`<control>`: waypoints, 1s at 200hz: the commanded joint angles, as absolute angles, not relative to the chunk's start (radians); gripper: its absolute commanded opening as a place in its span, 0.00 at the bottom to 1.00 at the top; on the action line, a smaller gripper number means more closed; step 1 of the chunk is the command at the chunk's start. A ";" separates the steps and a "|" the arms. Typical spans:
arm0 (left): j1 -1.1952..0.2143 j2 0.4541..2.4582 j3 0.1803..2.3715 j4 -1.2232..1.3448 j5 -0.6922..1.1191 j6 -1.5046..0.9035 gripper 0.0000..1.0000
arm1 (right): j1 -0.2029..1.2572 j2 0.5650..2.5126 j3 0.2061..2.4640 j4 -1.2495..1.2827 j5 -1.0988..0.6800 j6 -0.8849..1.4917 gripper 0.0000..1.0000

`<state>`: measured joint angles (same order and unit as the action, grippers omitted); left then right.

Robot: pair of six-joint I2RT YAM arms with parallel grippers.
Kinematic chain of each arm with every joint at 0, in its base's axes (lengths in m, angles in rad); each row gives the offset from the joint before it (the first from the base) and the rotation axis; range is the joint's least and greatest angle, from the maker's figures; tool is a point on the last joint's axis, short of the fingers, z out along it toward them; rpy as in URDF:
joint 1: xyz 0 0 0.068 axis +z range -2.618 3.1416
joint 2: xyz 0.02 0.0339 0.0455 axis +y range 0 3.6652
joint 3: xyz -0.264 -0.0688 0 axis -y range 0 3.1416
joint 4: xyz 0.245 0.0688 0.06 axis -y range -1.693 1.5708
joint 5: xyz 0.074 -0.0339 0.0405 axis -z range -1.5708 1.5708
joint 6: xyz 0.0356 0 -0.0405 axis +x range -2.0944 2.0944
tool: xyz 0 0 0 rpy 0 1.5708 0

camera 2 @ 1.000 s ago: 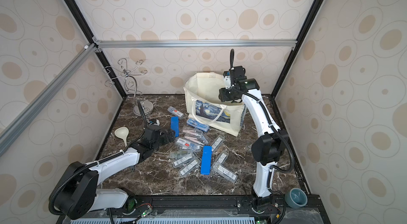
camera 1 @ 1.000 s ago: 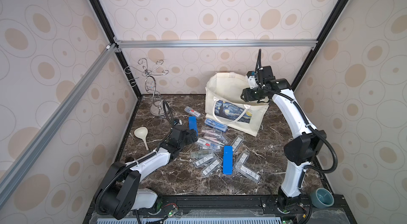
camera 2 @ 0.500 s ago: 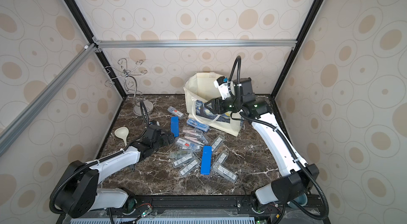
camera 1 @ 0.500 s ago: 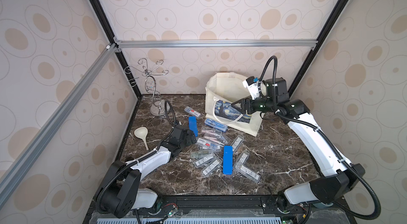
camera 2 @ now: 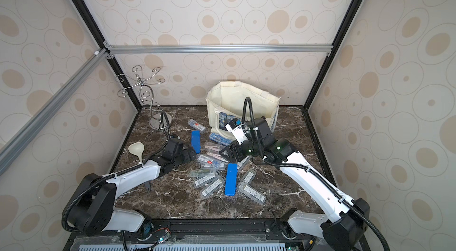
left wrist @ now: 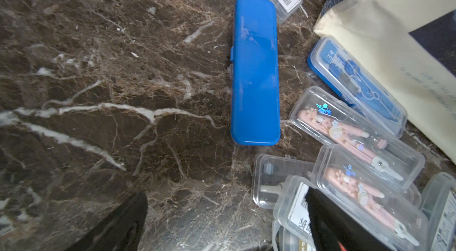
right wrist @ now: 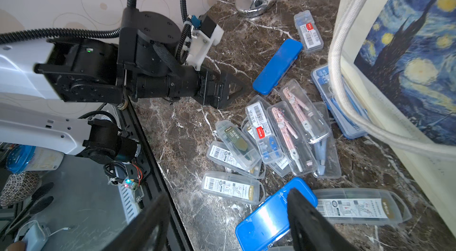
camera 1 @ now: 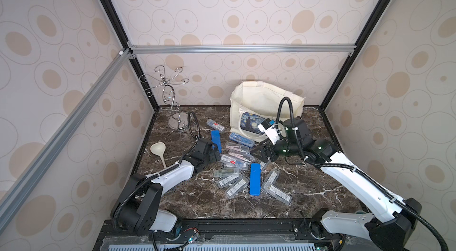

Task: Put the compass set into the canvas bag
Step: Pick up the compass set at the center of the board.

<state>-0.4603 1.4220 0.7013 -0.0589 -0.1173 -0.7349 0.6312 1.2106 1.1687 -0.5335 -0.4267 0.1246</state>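
The cream canvas bag with the Starry Night print stands at the back of the marble table, mouth up. In front of it lies a heap of compass sets in clear cases, plus two blue cases. My left gripper rests low at the heap's left edge, open wide, one finger over a clear case. My right gripper hovers over the heap just before the bag, open and holding nothing, a blue case below it.
A chrome wire stand rises in the back left corner. A cream ladle lies by the left wall. Wallpapered walls and black frame posts close in three sides. The bag's rope handle hangs down its front.
My right arm has swung across from the bag's mouth to over the heap, and its jaws have spread wider. The left arm has barely moved.
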 commanded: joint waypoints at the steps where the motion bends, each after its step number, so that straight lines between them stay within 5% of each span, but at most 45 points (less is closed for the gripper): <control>1: -0.458 1.454 0.754 -0.072 -0.135 -0.692 1.00 | 0.656 1.230 1.138 -0.457 -0.372 0.168 0.77; 84: -0.458 1.725 1.013 -0.164 -0.185 -0.618 0.98 | 0.724 1.293 1.133 -0.461 -0.145 0.240 0.75; 142: -0.441 1.987 1.315 -0.315 -0.259 -0.561 0.93 | 0.728 1.262 1.152 -0.457 -0.095 0.211 0.75; 200: -0.424 2.081 1.394 -0.339 -0.254 -0.580 0.87 | 0.736 1.307 1.174 -0.396 -0.115 0.184 0.74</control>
<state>-0.4313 2.0552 1.3426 -0.2676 -0.2222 -0.5896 0.7258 1.2881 1.1519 -0.4438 -0.1154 0.2035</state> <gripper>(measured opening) 0.892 0.742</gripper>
